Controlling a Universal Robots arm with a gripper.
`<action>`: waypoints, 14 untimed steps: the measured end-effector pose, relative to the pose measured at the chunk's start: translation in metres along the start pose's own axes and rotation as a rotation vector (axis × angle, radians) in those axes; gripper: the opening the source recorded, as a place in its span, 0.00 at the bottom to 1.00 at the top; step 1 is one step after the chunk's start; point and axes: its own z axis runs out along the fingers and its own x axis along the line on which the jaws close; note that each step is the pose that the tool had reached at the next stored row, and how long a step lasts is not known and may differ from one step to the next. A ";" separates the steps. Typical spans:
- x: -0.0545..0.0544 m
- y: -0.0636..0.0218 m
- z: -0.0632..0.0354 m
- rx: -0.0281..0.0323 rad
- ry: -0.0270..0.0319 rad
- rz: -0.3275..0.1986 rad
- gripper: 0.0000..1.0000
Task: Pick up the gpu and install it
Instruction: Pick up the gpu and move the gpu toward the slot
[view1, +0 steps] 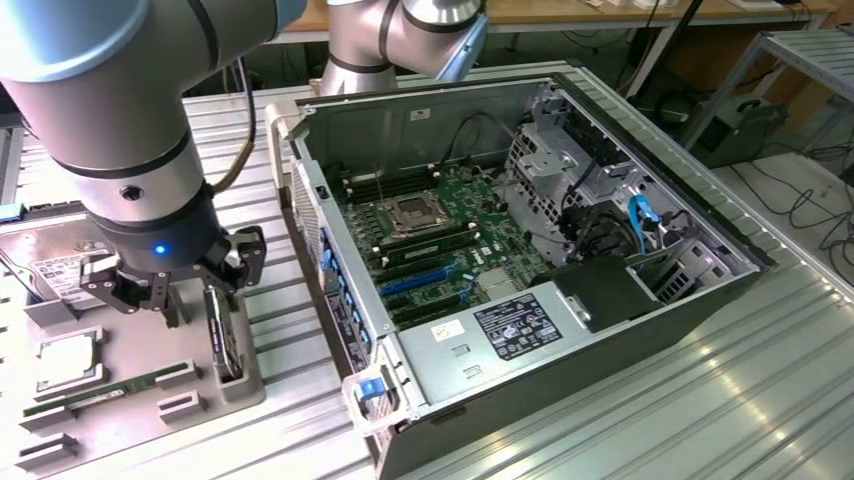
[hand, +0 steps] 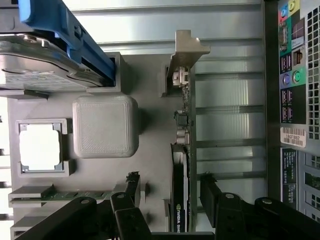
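Note:
The gpu (view1: 223, 340) is a thin black card standing on its edge in a slot of the grey parts tray (view1: 247, 385), at the exterior view's left. In the wrist view the gpu (hand: 181, 165) shows edge-on, with its silvery bracket (hand: 186, 52) at one end. My gripper (view1: 200, 300) hangs just above the card and is open. Its black fingers (hand: 131, 197) stand on either side of the card without touching it, the gripper (hand: 172, 202) straddling the card nearer its middle.
The open computer case (view1: 694, 215) lies beside the tray, its motherboard (view1: 441, 235) and blue card slots (view1: 414, 282) exposed. The tray also holds a hard drive (hand: 35, 70) in a blue caddy, a processor (hand: 40, 147), a green memory stick (hand: 75, 195) and a grey block (hand: 105, 125).

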 end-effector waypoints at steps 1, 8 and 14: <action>0.000 0.0000 0.0015 0.0001 0.0001 0.000 0.60; 0.000 -0.0003 0.0099 0.0000 0.0000 0.000 0.60; 0.000 -0.0005 0.0138 0.0000 0.0000 0.000 0.60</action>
